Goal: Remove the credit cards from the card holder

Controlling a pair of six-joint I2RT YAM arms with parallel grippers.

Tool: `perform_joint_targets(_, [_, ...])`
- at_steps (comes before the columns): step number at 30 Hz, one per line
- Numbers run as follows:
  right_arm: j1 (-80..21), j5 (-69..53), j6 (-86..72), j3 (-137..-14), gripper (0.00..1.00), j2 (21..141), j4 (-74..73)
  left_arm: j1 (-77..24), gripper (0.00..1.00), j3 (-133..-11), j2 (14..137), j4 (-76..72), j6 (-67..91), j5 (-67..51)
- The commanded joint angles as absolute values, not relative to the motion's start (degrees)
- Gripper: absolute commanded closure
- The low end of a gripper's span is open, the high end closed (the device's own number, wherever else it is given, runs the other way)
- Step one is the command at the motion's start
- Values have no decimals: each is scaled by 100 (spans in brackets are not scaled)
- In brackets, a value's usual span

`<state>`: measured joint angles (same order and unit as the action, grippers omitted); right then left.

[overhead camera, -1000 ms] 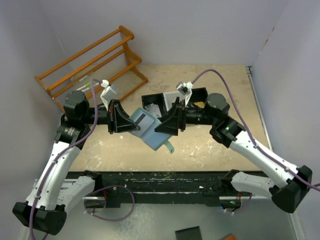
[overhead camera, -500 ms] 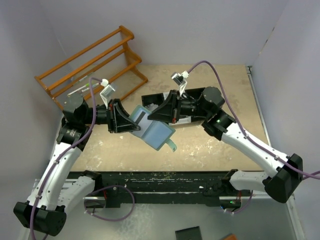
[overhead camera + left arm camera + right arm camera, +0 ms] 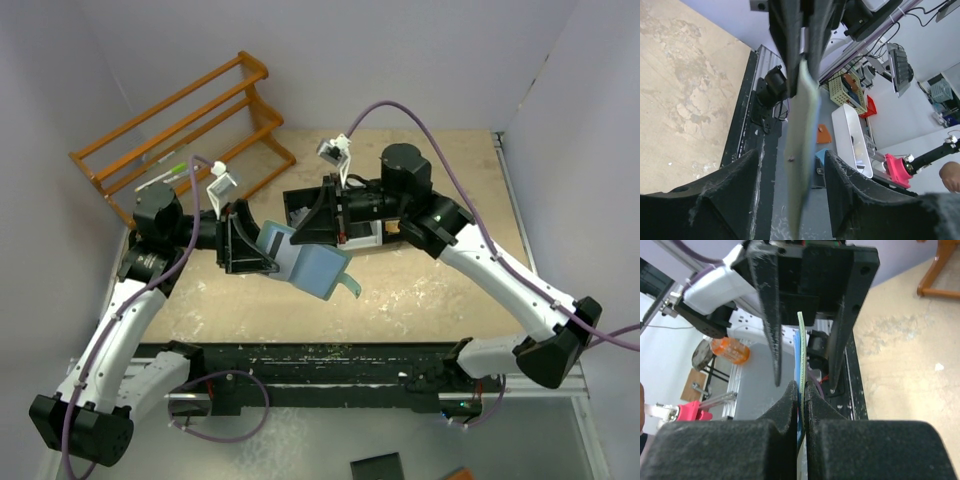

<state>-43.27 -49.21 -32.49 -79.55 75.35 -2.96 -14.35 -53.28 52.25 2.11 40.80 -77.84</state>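
Right hand [image 3: 801, 390] pinches the holder [image 3: 318, 272] mid-frame — it hangs edge-on between the left hand [image 3: 791, 160], fingers parted.

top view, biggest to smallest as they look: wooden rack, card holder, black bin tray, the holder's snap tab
1. wooden rack
2. card holder and black bin tray: unsure. The tray is largely hidden, and the holder is held up nearer the camera.
3. snap tab, clearly the smallest

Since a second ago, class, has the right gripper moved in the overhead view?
Yes. The right gripper, shut on the card holder, has shifted left, toward the wooden rack.
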Motion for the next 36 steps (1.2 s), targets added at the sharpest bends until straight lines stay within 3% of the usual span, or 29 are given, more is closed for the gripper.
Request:
perform_joint_targets(1, [-4398, -5063, -2539, -8437, 100, 7755, -1425, -1467, 40, -5469, 5182, 387, 3707, -7914])
perform_joint_targets(4, [-4425, -5012, -2462, -8528, 100, 7796, -1583, -1468, 41, -5617, 5209, 899, 3196, -7754])
perform_joint_targets(9, [-4479, -4966, -2461, -8672, 100, 7867, -1647, -1475, 56, -5669, 5377, 1623, 2559, -7459])
perform_joint_targets(14, [-4540, -5015, -2546, -8773, 100, 7955, -1448, -1477, 62, -5626, 5382, 1714, 2526, -7480])
perform_joint_targets(19, [-4554, -5109, -2737, -8832, 100, 8032, -1286, -1472, 83, -5580, 5353, 1374, 2917, -7737])
perform_joint_targets(20, [-4553, -5132, -2809, -8833, 96, 8033, -1279, -1475, 87, -5560, 5347, 1285, 3052, -7777])
perform_joint_targets(23, [-4439, -5039, -2901, -8857, 69, 7944, -1258, -1477, 96, -5539, 5308, 1127, 3286, -7805])
perform_joint_targets(28, [-3747, -4463, -3405, -8661, 32, 7408, -1134, -1460, 100, -5531, 5269, 795, 3758, -7640])
perform_joint_targets(31, [-3494, -3679, -3322, -8567, 4, 6807, -1260, -1429, 100, -5628, 5258, 676, 3942, -7472])
perform_joint_targets(32, [-3491, -3487, -3295, -8512, 0, 6526, -1269, -1425, 100, -5679, 5256, 669, 3965, -7397])
perform_joint_targets(36, [-3465, -2957, -3423, -8081, 0, 5715, -1144, -1424, 100, -5834, 5240, 635, 3995, -7080])
